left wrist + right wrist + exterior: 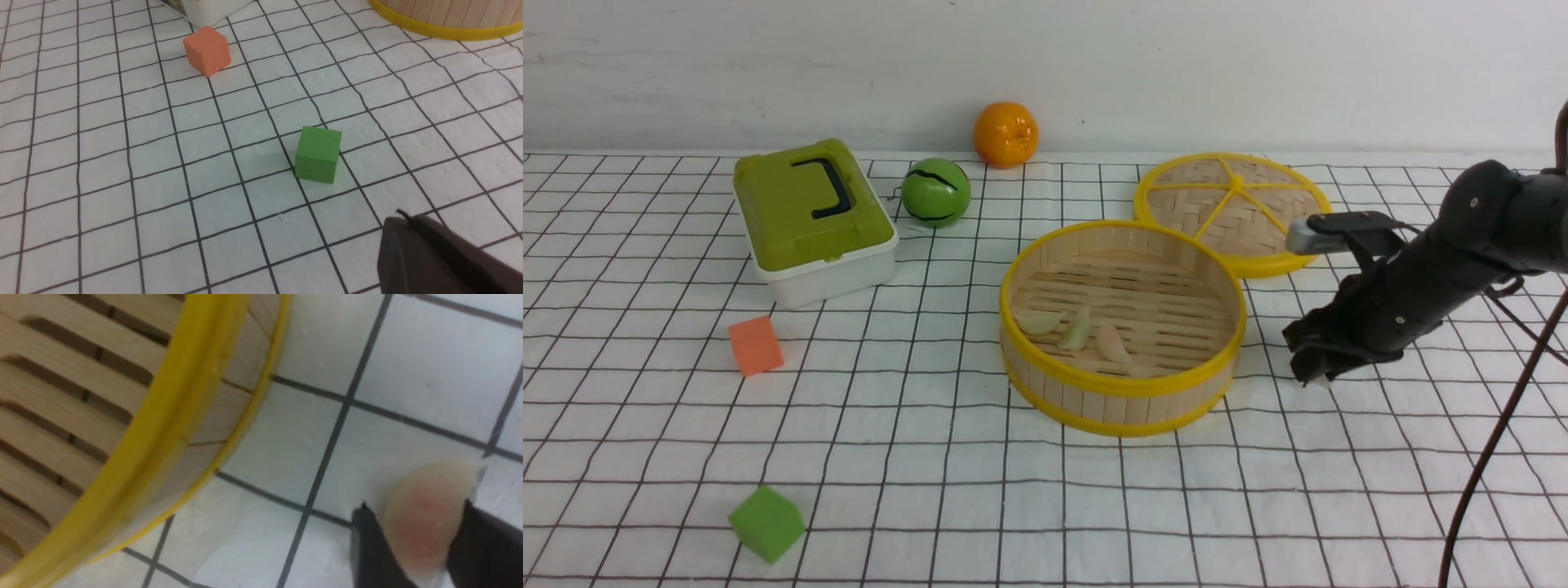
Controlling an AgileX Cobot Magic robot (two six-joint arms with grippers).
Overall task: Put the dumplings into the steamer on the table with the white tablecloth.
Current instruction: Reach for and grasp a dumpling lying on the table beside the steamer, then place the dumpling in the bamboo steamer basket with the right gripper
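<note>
The steamer stands mid-table on the white tablecloth. Two pale green dumplings and one pink dumpling lie on its slatted floor. My right gripper is low over the cloth just right of the steamer. In the right wrist view it is closing on the fourth, pink-orange dumpling, beside the steamer's yellow rim. My left gripper shows only in the left wrist view, fingers together and empty, above the cloth near the green cube.
The woven lid lies behind the steamer on the right. A green-lidded box, a green ball and an orange stand at the back left. An orange cube and a green cube lie at the front left.
</note>
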